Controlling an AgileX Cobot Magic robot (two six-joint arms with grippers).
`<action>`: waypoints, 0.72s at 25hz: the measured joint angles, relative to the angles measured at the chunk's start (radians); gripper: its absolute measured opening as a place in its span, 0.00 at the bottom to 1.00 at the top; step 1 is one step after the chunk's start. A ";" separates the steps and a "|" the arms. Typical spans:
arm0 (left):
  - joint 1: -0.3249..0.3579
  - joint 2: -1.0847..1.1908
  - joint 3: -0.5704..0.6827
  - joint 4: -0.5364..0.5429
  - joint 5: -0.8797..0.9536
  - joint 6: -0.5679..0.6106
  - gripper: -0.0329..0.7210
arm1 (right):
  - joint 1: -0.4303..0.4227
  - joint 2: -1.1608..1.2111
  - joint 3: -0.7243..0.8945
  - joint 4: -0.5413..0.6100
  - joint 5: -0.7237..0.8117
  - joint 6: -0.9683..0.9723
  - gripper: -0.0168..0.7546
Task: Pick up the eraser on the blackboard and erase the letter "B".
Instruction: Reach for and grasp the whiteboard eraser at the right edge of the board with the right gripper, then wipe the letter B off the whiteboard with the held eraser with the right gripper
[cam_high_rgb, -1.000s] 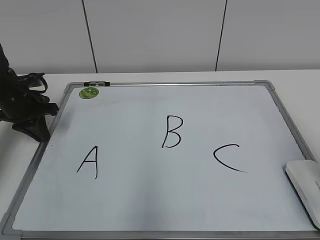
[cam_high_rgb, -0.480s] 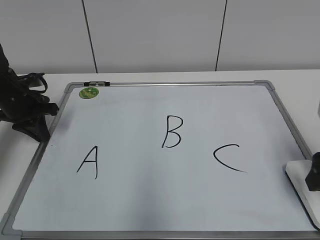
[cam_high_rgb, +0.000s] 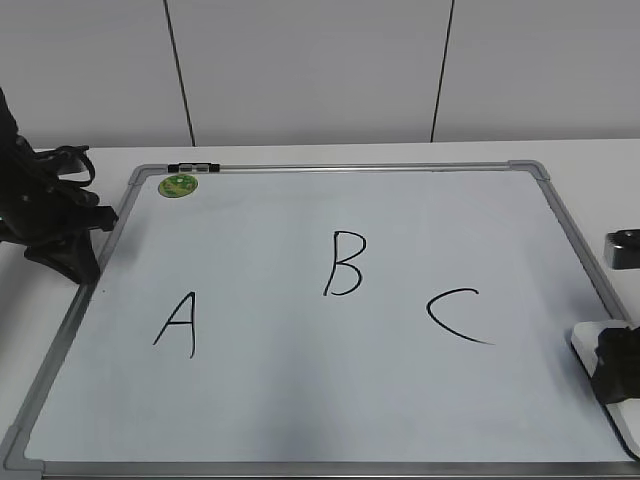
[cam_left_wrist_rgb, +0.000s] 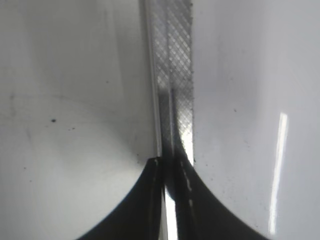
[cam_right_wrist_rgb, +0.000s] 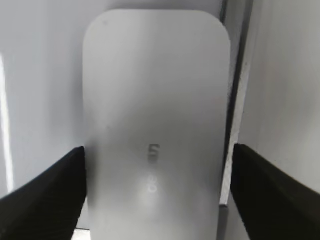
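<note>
The white eraser lies at the whiteboard's right edge, partly out of frame. In the right wrist view the eraser fills the middle, with faint grey lettering. My right gripper is open, one black finger on each side of the eraser; it shows at the right edge of the exterior view. The black letter "B" is in the board's middle. My left gripper is shut and empty by the board's left frame; its wrist view shows its tips over the metal frame.
A black "A" is left of the "B" and a black "C" is to its right. A round green magnet and a small black-and-white marker sit at the board's top left. A white wall stands behind the table.
My right gripper has come in from the right edge and lowered over the eraser, now covering part of it. The left arm has not moved.
</note>
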 joint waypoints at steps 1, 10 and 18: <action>0.000 0.000 0.000 0.000 0.000 0.000 0.09 | 0.000 0.005 0.000 0.000 -0.004 0.000 0.88; 0.000 0.000 0.000 0.000 0.000 0.000 0.09 | 0.000 0.016 -0.007 0.008 -0.004 -0.002 0.72; 0.000 0.000 0.000 0.000 0.000 0.000 0.09 | 0.002 -0.028 -0.109 0.007 0.128 -0.002 0.72</action>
